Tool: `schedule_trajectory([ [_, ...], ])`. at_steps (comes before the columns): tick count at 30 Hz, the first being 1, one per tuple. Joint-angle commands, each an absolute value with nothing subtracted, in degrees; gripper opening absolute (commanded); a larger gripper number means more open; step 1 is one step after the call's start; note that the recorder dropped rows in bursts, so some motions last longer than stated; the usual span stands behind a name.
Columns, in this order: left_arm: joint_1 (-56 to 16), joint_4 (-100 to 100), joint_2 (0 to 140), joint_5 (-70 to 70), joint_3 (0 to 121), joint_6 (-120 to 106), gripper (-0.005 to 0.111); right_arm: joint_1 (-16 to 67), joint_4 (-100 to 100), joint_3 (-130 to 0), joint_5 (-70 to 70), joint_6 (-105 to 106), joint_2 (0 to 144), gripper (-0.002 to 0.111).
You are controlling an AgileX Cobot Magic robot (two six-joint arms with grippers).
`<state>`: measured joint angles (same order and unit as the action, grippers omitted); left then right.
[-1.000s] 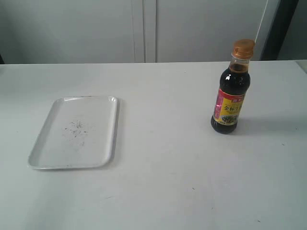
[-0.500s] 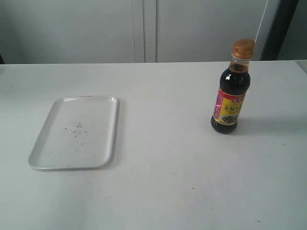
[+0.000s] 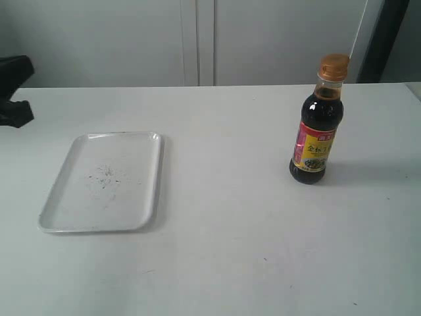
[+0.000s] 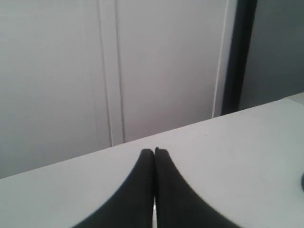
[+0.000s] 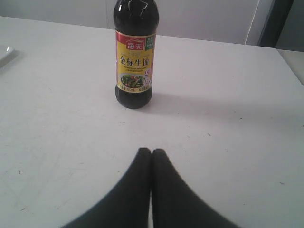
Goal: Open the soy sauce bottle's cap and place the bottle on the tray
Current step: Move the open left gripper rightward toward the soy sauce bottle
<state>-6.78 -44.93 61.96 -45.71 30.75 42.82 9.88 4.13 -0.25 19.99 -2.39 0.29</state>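
The soy sauce bottle point(image 3: 317, 138) stands upright at the right of the white table, dark liquid inside, with its red and yellow label facing front. Its orange-brown cap point(image 3: 333, 66) is closed. The white tray point(image 3: 105, 181) lies flat and holds nothing at the left, scuffed at its centre. My left gripper point(image 4: 154, 152) is shut with nothing in it; part of that arm point(image 3: 13, 92) shows at the far left edge, beyond the tray. My right gripper point(image 5: 151, 153) is shut and holds nothing, a short way in front of the bottle point(image 5: 134, 57), whose cap is out of that view.
The table point(image 3: 230, 217) stretches between tray and bottle. Grey cabinet doors point(image 3: 197, 39) form the back wall, and a dark upright post point(image 3: 378, 39) stands behind the bottle at the right.
The left arm's black end has come into the exterior view at the far left edge. Bottle and tray have not moved.
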Motion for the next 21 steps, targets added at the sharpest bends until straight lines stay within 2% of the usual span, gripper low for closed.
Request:
schedule_trajectory([
  [1, -12.65, -45.90, 66.95, -47.33, 34.12, 41.04, 0.000, 9.66, 4.29, 0.00, 19.87, -2.34, 0.00, 0.000],
  [9, -21.02, -45.74, 76.93, -50.62, 40.64, 38.52, 0.000, 9.66, 4.29, 0.00, 19.87, -2.34, 0.00, 0.000],
  [21, -28.72, -46.82, 90.43, -57.16, 51.80, 39.17, 0.000, 9.66, 4.29, 0.00, 19.87, -2.34, 0.00, 0.000],
])
